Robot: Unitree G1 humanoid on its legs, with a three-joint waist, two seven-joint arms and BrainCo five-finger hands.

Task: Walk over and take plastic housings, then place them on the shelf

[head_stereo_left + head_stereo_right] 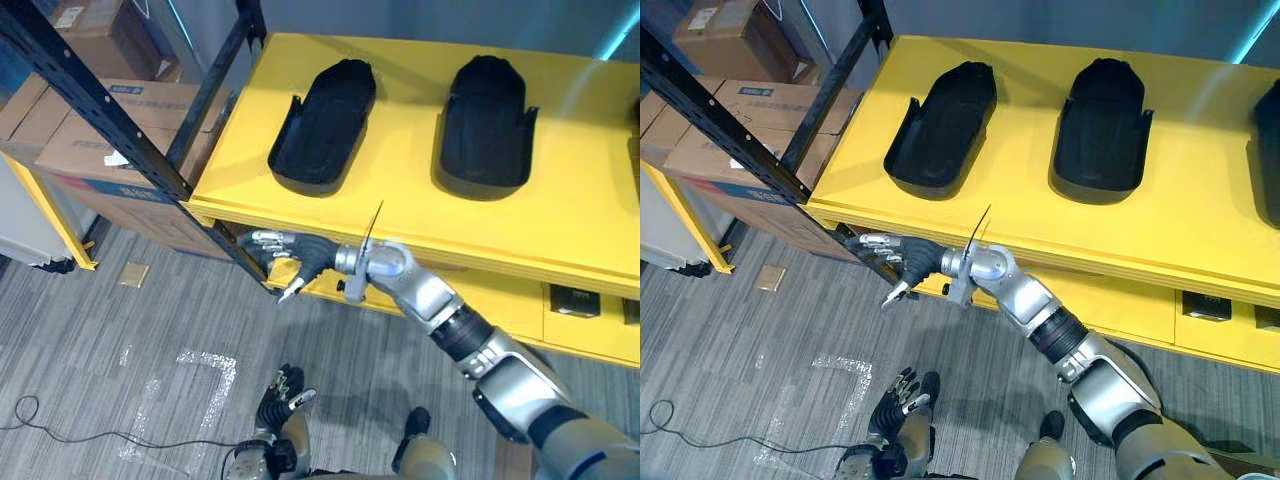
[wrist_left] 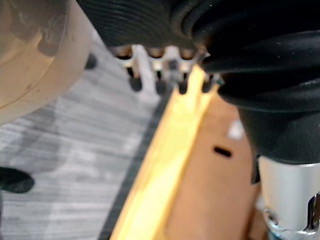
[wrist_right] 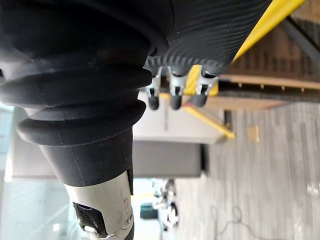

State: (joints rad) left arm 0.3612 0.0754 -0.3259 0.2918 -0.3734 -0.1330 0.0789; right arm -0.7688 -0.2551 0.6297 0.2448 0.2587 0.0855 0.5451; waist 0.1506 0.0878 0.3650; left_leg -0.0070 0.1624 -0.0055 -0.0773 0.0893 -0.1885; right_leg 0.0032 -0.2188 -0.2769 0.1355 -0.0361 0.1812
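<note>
Stretched across to the left along the near edge of the broad yellow flat-topped table (image 1: 400,215): the right hand (image 1: 285,255), silver fingers out straight, thumb spread apart, holding nothing. Held low, just under the table's front lip, pointing toward the slanting black steel rack upright (image 1: 100,100). Judged too low for any grasp and in need of lifting clear of that lip first. Hanging down near the grey carpeted floor (image 1: 120,330): the left hand (image 1: 285,390), fingers loose, likewise empty.

Lying untouched on the table top, well beyond the reaching hand: a black moulded plastic housing (image 1: 322,125) shaped like a shallow shoe-form shell, and to its right a second black plastic housing (image 1: 485,120) of the same form. Cut off at the far right edge, a third black housing (image 1: 1268,160). Set apart in a row (apparently for easy picking one at a time, without knocking a neighbour).

In the way: the table's yellow front lip, between hand and housings, and the rack upright close to the fingertips on the left. Behind that upright, stacked brown cardboard boxes (image 1: 90,140). On the floor near left, a small brown cardboard scrap (image 1: 133,273). Under the table top at right, a small black box (image 1: 574,300) on a lower yellow tier.
</note>
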